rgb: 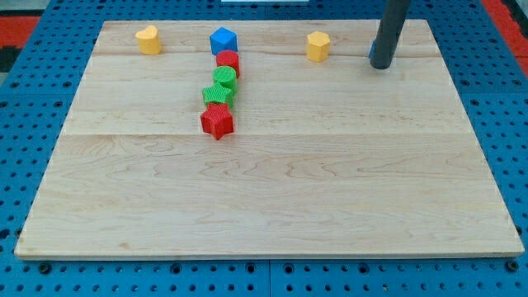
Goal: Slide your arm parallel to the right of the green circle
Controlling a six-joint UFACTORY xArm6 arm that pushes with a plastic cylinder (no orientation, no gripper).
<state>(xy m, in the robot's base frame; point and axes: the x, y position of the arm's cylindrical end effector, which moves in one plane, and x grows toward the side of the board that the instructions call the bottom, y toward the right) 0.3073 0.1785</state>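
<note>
1. Toward the board's top edge, a little left of the middle, sits the green circle (224, 78), second in a short line of blocks that runs down the view.
2. Touching it from above is the red cylinder (228, 59), and above that the blue block (223, 40), a cube by the look of it, closest to the top edge.
3. Just below the circle lies the green star (217, 95), touching it, and below that the red star (217, 122) ends the line.
4. Near the top left corner stands the yellow heart (148, 39), well apart from the line.
5. Right of the line, near the top edge, stands the yellow hexagon (318, 46), alone.
6. My tip (380, 65) rests near the top right corner, just right of the hexagon and well apart from the circle, sitting higher in the view than it. It is a bare rod with nothing to open or close, and it touches no block.
7. All of this lies on the wooden board (272, 198), which rests on a blue pegboard (16, 124).
</note>
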